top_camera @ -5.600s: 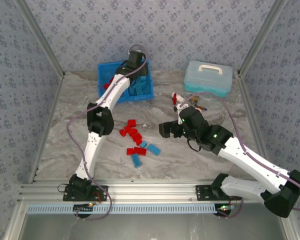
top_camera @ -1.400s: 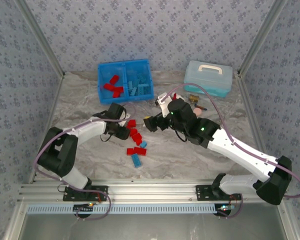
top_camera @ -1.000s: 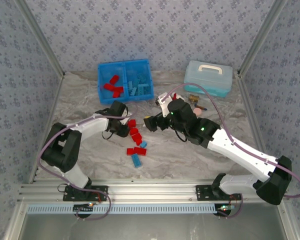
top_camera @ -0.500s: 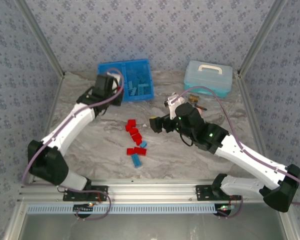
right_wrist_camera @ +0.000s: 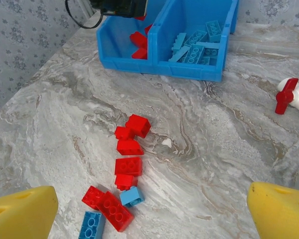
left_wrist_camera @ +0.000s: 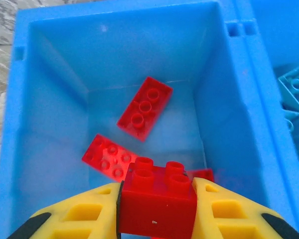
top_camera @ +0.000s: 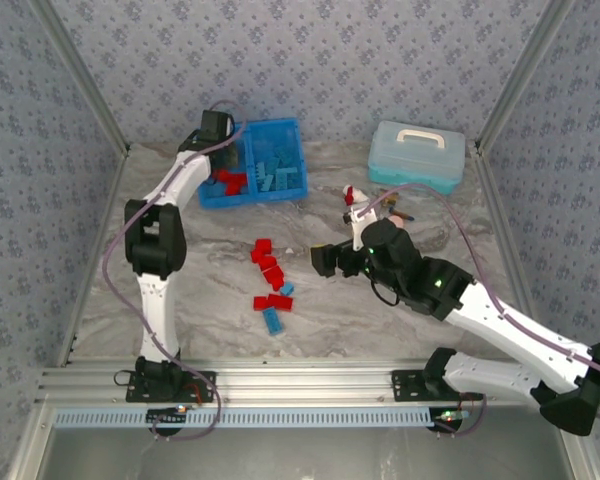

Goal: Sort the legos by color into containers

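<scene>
Left gripper [left_wrist_camera: 157, 211]: risen from the pile [top_camera: 271, 275] on the table [top_camera: 180, 290] to above the bin's left compartment [left_wrist_camera: 45, 114] — now clamped on a red brick [left_wrist_camera: 156, 191].
Right gripper [top_camera: 325, 262]: drawn back to the right, away from the pile it had leaned toward.
Pile: thinner — the red brick at its left edge and the blue one at its right edge are gone.

Overhead rear view; wrist views sharing the bin [left_wrist_camera: 229, 99], left closest.
</scene>
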Controlling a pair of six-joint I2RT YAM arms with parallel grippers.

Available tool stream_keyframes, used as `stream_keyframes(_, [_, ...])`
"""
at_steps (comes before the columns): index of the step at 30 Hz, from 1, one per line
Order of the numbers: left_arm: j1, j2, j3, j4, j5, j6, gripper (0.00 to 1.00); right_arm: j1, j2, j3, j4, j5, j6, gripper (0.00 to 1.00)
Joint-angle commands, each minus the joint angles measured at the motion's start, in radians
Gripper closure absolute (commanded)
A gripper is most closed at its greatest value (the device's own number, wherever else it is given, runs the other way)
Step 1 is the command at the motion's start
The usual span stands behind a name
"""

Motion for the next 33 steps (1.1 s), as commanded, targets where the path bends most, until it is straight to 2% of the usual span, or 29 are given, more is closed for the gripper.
stream_keyframes(1, [0.011,0.068,0.184,-0.102,0.055,-0.028,0.63,0.008,-0.026,0.005,-0.042,0.040,0.027,0.00])
stream_keyframes(5, [0.011,0.066,0.225,-0.127,0.084,-0.041,0.48,0.009,-0.027,0.016,-0.046,0.049,0.031,0.00])
stream_keyframes(9, [0.007,-0.056,0.130,-0.094,0.114,-0.074,0.47,0.009,-0.009,0.029,-0.039,0.048,0.016,0.00])
stream_keyframes(12, [0.002,-0.210,-0.013,-0.050,0.151,-0.121,0.46,0.007,0.012,0.039,-0.030,0.050,0.007,0.00])
stream_keyframes(18, [-0.088,-0.660,-0.571,0.175,0.157,-0.215,0.44,0.005,0.061,0.042,0.013,0.039,-0.012,0.00])
stream_keyframes(23, [-0.256,-0.856,-0.871,0.169,0.067,-0.298,0.42,-0.008,0.104,0.034,0.051,0.012,-0.027,0.00])
stream_keyframes(27, [-0.344,-0.873,-1.025,0.197,0.015,-0.410,0.40,-0.015,0.136,0.027,0.076,-0.014,-0.024,0.00])
stream_keyframes(33, [-0.361,-0.726,-1.067,0.218,0.053,-0.470,0.40,-0.020,0.142,0.021,0.067,-0.027,-0.016,0.00])
